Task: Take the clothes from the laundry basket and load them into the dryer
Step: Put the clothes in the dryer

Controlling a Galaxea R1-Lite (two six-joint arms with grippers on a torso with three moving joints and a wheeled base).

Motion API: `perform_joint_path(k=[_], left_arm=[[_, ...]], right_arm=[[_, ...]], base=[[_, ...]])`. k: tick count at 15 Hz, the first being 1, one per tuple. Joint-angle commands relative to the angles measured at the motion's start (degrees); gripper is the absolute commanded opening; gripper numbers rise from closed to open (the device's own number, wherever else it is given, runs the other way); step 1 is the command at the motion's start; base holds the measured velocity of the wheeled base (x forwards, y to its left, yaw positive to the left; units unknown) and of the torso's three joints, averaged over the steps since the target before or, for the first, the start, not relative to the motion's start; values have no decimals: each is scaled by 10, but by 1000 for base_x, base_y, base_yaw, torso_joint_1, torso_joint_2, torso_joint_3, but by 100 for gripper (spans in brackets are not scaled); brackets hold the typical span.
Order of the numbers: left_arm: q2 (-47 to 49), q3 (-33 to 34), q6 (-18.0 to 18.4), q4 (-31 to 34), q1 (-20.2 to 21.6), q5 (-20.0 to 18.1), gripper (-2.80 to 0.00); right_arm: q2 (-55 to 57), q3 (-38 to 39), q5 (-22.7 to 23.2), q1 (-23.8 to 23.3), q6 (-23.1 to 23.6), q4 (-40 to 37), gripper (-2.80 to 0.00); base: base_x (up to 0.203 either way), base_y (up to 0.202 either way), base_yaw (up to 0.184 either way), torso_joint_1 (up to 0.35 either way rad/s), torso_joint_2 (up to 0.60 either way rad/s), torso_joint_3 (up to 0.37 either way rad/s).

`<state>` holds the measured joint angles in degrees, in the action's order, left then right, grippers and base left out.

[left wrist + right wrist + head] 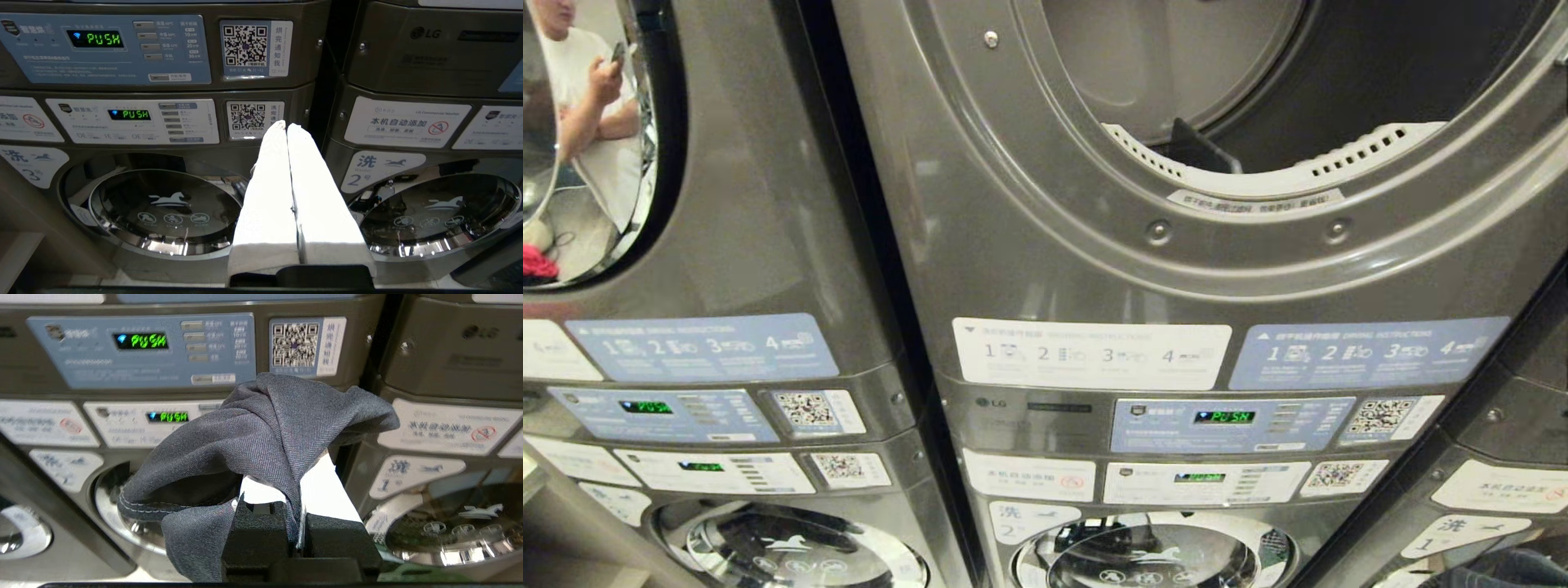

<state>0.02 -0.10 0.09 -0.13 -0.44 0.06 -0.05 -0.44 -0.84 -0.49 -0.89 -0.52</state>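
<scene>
The dryer's round opening (pixel 1262 184) stands open at the top of the head view, with its dark drum (pixel 1380 65) behind a white perforated lip. A grey twill garment (pixel 261 428) drapes over my right gripper (pixel 301 437), which is shut on a fold of it and faces the control panels below the dryer. My left gripper (pixel 286 126) is shut with nothing between its white fingers (pixel 269 196) and points at the gap between two machines. Neither gripper shows in the head view. A bit of the laundry basket is in view at the bottom right of the right wrist view.
Control panels with green displays (pixel 1223 416) and QR stickers sit under the opening. Chrome-rimmed washer doors (pixel 1152 555) are at the bottom. The neighbouring machine's door glass (pixel 588 139) at left reflects a person.
</scene>
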Motion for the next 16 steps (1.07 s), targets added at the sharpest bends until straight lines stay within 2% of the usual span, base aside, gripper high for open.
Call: perform_joint_path(k=[1,11,16], left_arm=[[0,0,0,0,0,0,-280],[-1,0,-1,0,0,0,-280],[-1,0,-2,0,0,0,-280]], right_arm=[[0,0,0,0,-1,0,-280],[0,0,0,0,-1,0,-280],[0,0,0,0,1,-1,-280]], base=[[196,0,1,-6,3,-2],[194,0,-1,-3,9,6],[24,0,-1,-3,2,5]])
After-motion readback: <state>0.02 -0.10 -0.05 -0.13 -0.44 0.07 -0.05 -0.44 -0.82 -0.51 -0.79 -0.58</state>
